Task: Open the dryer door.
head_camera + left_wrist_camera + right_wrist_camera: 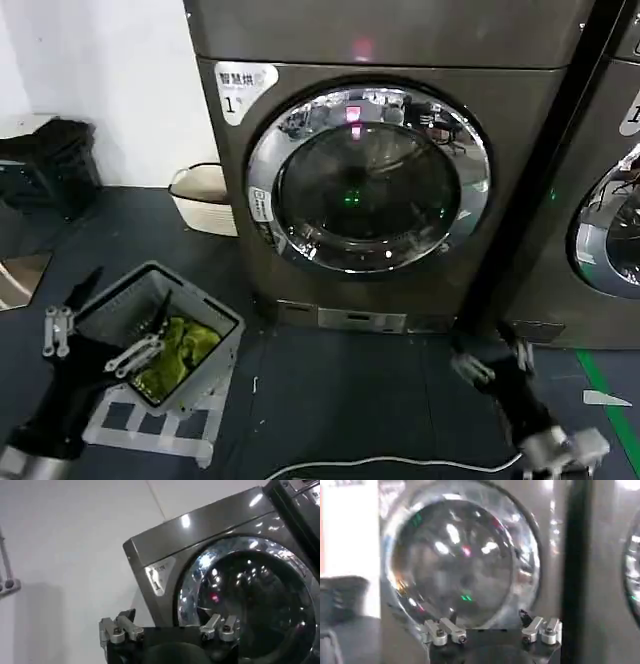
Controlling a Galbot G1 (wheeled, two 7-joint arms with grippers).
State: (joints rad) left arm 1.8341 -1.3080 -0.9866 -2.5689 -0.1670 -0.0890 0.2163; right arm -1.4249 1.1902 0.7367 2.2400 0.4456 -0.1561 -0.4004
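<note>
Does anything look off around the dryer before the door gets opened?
Nothing looks damaged or spilled. The dryer door sits shut and flush on machine 1. The grey laundry basket on the floor is upright, with green cloth inside. The left gripper and right gripper hang low, both open, clear of the door.
</note>
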